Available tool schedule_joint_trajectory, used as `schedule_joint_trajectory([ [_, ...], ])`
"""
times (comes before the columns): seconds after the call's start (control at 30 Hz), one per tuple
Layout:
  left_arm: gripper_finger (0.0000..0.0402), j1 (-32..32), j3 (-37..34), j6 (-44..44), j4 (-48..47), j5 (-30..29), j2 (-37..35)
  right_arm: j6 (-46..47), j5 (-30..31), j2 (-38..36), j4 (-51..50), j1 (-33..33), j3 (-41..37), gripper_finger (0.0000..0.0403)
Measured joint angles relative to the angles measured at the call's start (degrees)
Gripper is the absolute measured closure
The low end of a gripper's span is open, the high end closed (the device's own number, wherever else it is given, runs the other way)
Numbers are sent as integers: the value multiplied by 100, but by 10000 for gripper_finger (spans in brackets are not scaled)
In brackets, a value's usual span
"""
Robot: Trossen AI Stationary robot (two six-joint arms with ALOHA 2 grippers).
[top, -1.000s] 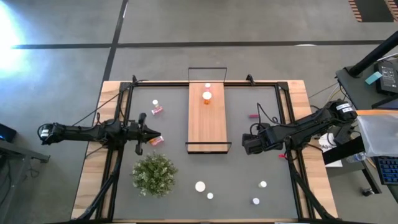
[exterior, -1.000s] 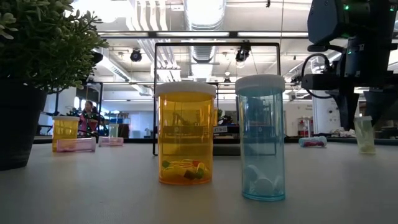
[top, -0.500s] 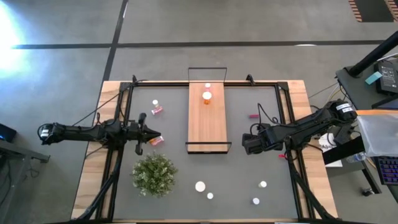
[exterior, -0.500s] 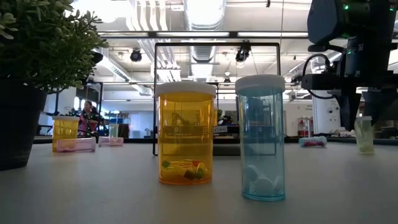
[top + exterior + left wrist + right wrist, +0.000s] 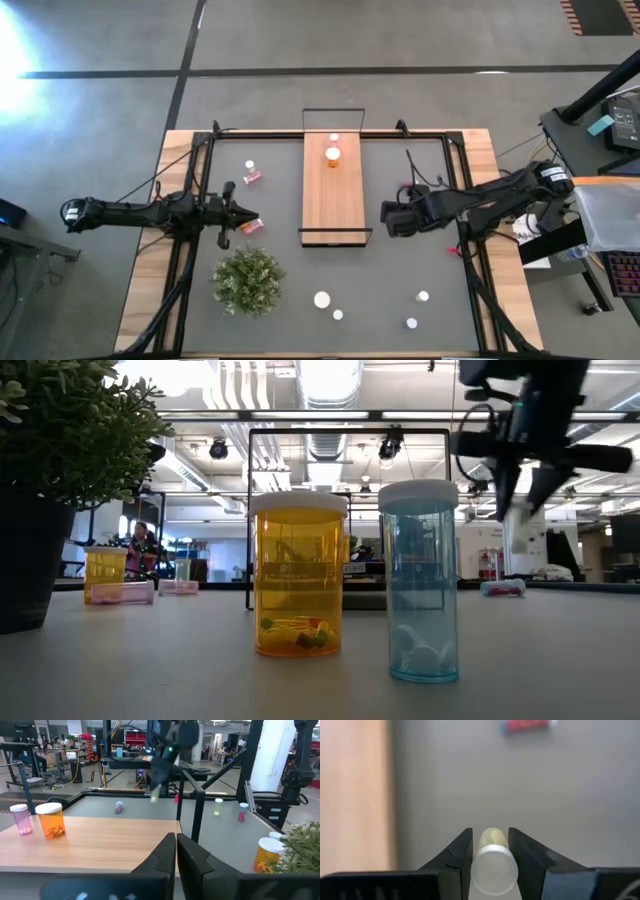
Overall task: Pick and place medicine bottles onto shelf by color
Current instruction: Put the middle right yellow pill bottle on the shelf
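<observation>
The shelf [image 5: 333, 190] lies in the middle of the table with two medicine bottles [image 5: 333, 154] at its far end. On its left, the left gripper [image 5: 229, 212] waits, pinched shut. On its right, the right gripper [image 5: 490, 851] squeezes a pale bottle [image 5: 492, 861] — lifted up, just beside the shelf.

In the right wrist view, the pale bottle [image 5: 491, 857] between the dark fingers [image 5: 457, 852] is wholly inside the picture, and a pink bottle [image 5: 527, 725] beyond it is blurred and partly cropped. From above, that gripper [image 5: 392, 216], just beside the shelf [image 5: 333, 190], hides its bottle entirely. In the low view the plant [image 5: 70, 450] is cropped, and the raised arm [image 5: 525, 430] is smeared.
</observation>
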Motion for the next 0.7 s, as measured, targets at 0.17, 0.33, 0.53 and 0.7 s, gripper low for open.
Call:
schedule_joint_trajectory([
  [0.17, 402, 0, 0, -1, 2, -1, 0, -1093, 11, 234, 11, -629, 529, 301],
  [0.33, 402, 0, 0, -1, 0, 1, -1, -2155, -6, 934, 28, -1202, 1229, 301],
  [0.53, 402, 2, 0, 0, 4, -1, -2, -3320, -332, 1875, 172, -1709, 2276, 302],
  [0.7, 402, 1, 0, -2, 0, 0, 0, -3685, -616, 2692, 163, -1929, 3153, 302],
])
